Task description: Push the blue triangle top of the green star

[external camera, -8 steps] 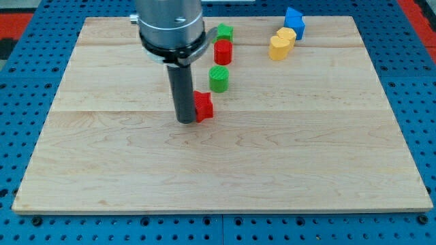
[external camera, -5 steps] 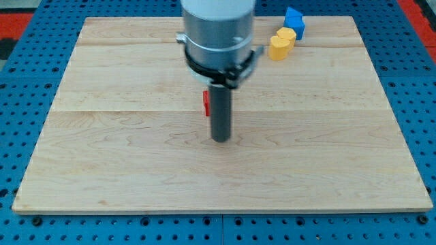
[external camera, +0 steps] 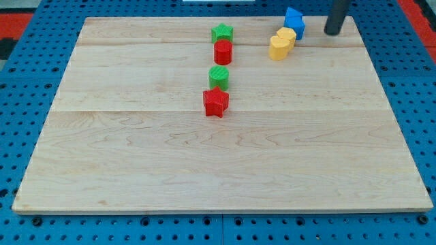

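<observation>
The blue triangle [external camera: 294, 21] sits near the board's top edge, right of centre, touching a blue block next to a yellow block [external camera: 287, 36]. The green star [external camera: 221, 33] sits at the top centre, well to the left of the blue triangle. My tip [external camera: 332, 32] is at the view's top right, just right of the blue triangle and apart from it. Only the rod's lower part shows; the rest runs out of the view's top.
A red cylinder [external camera: 223, 52] stands right below the green star. A green cylinder [external camera: 219, 77] and a red star [external camera: 216, 102] lie below that, touching. A yellow heart [external camera: 278, 47] touches the yellow block. The wooden board [external camera: 136, 163] lies on a blue pegboard.
The rod has swept from beside the red star at the board's centre up to the top right, next to the blue triangle. The red star sits slightly further right than before.
</observation>
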{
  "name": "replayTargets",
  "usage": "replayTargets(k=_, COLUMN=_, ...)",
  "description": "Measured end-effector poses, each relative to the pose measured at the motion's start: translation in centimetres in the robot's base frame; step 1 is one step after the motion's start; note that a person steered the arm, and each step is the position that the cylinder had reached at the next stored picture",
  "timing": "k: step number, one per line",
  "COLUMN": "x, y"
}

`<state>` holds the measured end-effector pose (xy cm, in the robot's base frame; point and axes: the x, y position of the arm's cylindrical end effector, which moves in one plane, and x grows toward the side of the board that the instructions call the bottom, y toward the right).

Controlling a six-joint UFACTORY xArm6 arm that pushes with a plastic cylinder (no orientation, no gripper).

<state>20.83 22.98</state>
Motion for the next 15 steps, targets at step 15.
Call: replayTargets(k=15, x=4.6, y=-14.3)
